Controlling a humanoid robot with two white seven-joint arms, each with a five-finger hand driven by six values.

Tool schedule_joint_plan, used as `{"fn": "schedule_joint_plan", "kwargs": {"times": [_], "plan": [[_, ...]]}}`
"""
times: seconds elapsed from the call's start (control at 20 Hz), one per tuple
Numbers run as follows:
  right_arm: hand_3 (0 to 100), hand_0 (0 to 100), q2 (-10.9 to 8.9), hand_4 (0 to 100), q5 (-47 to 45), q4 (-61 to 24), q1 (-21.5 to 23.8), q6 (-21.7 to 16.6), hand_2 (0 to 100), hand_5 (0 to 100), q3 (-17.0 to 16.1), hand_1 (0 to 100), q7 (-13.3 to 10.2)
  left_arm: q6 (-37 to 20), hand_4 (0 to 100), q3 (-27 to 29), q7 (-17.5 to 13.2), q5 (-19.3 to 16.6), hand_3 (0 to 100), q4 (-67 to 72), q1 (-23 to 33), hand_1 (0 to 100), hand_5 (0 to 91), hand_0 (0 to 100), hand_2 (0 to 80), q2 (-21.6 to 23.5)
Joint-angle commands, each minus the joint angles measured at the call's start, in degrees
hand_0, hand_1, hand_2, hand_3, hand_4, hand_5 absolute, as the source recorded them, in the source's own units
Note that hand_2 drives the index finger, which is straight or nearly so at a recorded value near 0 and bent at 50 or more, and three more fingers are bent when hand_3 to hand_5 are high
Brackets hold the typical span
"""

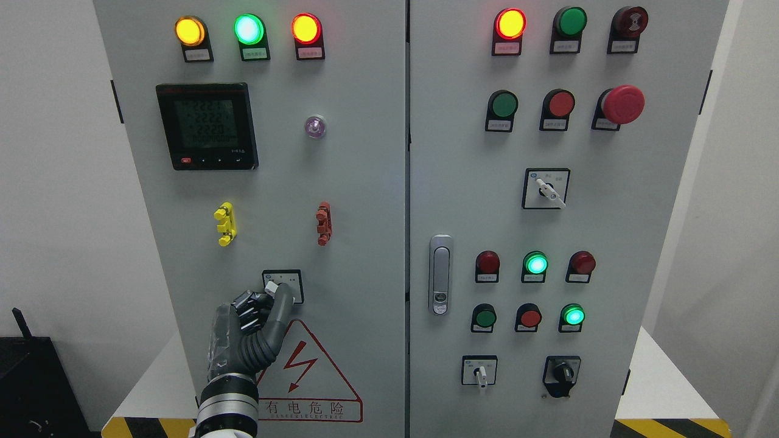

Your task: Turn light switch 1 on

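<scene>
In the head view, the left robot hand (258, 313) rises from the bottom edge left of the middle and reaches up the left door of the grey cabinet (365, 182). Its fingers (281, 298) are curled together around the small knob of the rotary switch (283, 286), which sits low on that door, just above the red warning triangle (307, 371) and below the yellow clip (224, 223) and red clip (324, 223). The hand appears clamped on the knob; that pinching hold with a raised wrist suits a twist, which is likely what turning this switch on calls for. The hand approaches from below, probably so the forearm stays off the indicator lamps and the meter (207, 126) higher up.

Much is hard to settle. The knob is mostly hidden behind the fingertips, so its present position, on or off, cannot be read. The label plate of the switch is partly covered and its print is too small to make out, so whether this is indeed switch 1 rests on the task sentence alone. The captions under the lamps are likewise illegible. The right arm does not show at all. The bottom of the cabinet is cut off by the frame, and the dark object (30, 377) at the lower left is only partly in view.
</scene>
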Motion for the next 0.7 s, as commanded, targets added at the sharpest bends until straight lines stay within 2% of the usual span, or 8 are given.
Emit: {"fn": "schedule_joint_plan", "kwargs": {"times": [0.0, 0.35, 0.65], "plan": [[0, 0, 0.0, 0, -1.4, 0.0, 0.0, 0.0, 0, 0, 0.0, 0, 0.0, 0.0, 95, 0.1, 0.7, 0.0, 91, 0.0, 0.1, 54, 85.0, 57, 62.6, 0.0], [0, 0, 0.0, 0, -1.4, 0.0, 0.0, 0.0, 0, 0, 0.0, 0, 0.0, 0.0, 95, 0.1, 0.7, 0.0, 92, 0.0, 0.1, 52, 85.1, 61, 62.9, 0.0], [0, 0, 0.0, 0, -1.4, 0.0, 0.0, 0.0, 0, 0, 0.0, 0, 0.0, 0.0, 95, 0.1, 0.7, 0.0, 92, 0.0, 0.3, 50, 85.2, 58, 63.7, 0.0]]}}
